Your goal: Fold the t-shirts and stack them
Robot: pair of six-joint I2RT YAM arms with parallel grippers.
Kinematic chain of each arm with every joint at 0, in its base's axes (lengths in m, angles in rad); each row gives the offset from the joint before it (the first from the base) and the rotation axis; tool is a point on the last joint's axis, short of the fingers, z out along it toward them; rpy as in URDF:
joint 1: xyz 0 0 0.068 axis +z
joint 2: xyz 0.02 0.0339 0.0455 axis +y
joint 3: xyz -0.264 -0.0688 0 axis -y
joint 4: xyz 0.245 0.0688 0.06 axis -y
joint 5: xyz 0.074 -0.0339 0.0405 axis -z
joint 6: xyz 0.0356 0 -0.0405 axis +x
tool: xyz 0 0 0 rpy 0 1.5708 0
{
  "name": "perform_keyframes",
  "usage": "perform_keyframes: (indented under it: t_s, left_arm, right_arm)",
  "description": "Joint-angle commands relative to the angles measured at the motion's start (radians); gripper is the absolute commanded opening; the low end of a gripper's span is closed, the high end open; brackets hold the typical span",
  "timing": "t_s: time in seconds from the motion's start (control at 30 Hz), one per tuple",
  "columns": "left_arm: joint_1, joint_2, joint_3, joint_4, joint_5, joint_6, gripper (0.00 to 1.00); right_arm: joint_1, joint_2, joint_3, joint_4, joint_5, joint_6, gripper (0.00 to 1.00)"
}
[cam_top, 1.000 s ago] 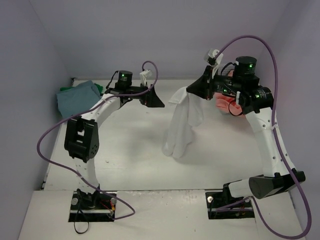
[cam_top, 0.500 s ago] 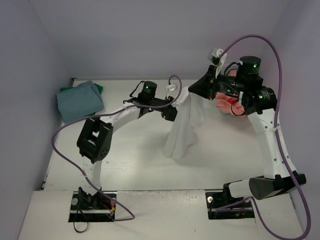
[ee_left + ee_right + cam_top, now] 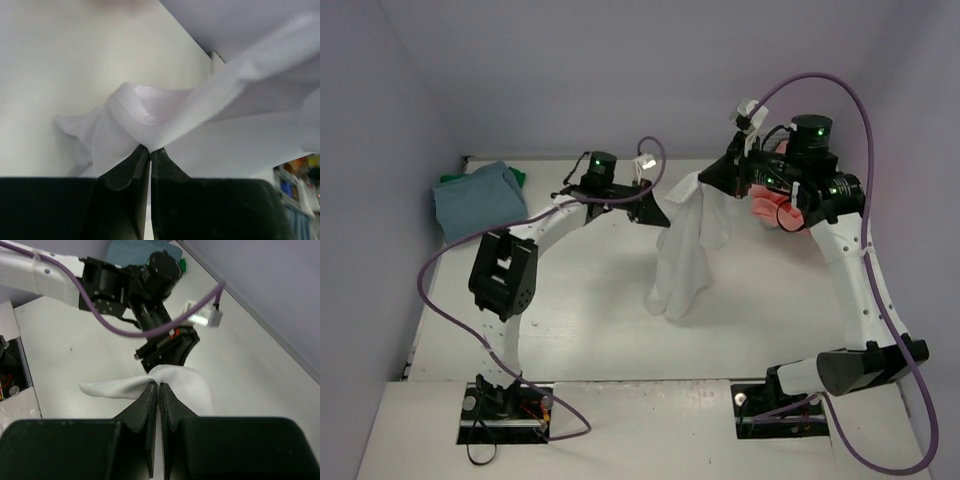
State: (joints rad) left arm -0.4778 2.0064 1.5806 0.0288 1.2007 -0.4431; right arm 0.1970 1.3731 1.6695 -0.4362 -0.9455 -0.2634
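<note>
The left gripper [image 3: 150,149] and right gripper [image 3: 158,385], jaws pressed together, each pinch the white shirt [image 3: 685,250], which hangs over the table [image 3: 570,320].

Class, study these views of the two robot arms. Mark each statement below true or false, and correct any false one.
1. The left gripper and the right gripper are both shut on the white t-shirt. True.
2. A teal t-shirt lies at the back left of the table. True.
3. The white t-shirt lies folded flat on the table. False: it hangs bunched from the two grippers.
4. The pink t-shirt sits on top of the teal t-shirt. False: it lies at the back right, by the right arm.
</note>
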Motion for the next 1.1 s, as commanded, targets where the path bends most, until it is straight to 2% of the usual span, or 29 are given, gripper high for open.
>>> perform_keyframes:
  t_s: [0.0,0.07,0.1,0.17,0.23,0.47,0.63,0.77,0.97,1.07]
  left_arm:
    - [0.138,-0.018,0.123,-0.079,-0.123,0.116,0.0]
    - [0.185,-0.018,0.143,-0.124,-0.174,0.158,0.0]
    - [0.206,-0.018,0.175,-0.153,-0.253,0.187,0.0]
    - [0.254,-0.023,0.205,-0.209,-0.306,0.256,0.0]
    - [0.281,-0.034,0.237,-0.216,-0.351,0.264,0.0]
    - [0.372,-0.035,0.416,-0.224,-0.322,0.161,0.0]
    - [0.419,-0.081,0.531,-0.231,-0.276,0.069,0.0]
    - [0.45,-0.231,0.512,-0.247,-0.251,0.081,0.0]
    - [0.525,-0.44,0.574,-0.394,-0.233,0.155,0.0]
    - [0.536,-0.512,0.601,-0.528,-0.144,0.161,0.0]
  right_arm:
    - [-0.002,0.021,0.006,0.083,0.045,-0.026,0.0]
    - [-0.001,0.027,0.001,0.094,0.054,-0.033,0.0]
    - [-0.002,0.032,-0.007,0.099,0.059,-0.033,0.0]
    - [-0.001,0.037,-0.017,0.122,0.082,-0.036,0.0]
    - [-0.002,0.04,-0.036,0.137,0.102,-0.033,0.0]
    - [-0.007,0.044,-0.074,0.258,0.231,0.001,0.0]
    - [-0.01,0.018,-0.071,0.222,0.07,-0.003,0.0]
    - [-0.011,-0.08,-0.112,0.162,-0.018,-0.051,0.0]
    - [-0.011,-0.177,-0.074,0.071,-0.078,-0.065,0.0]
    - [-0.017,-0.227,-0.067,0.07,-0.153,-0.014,0.0]
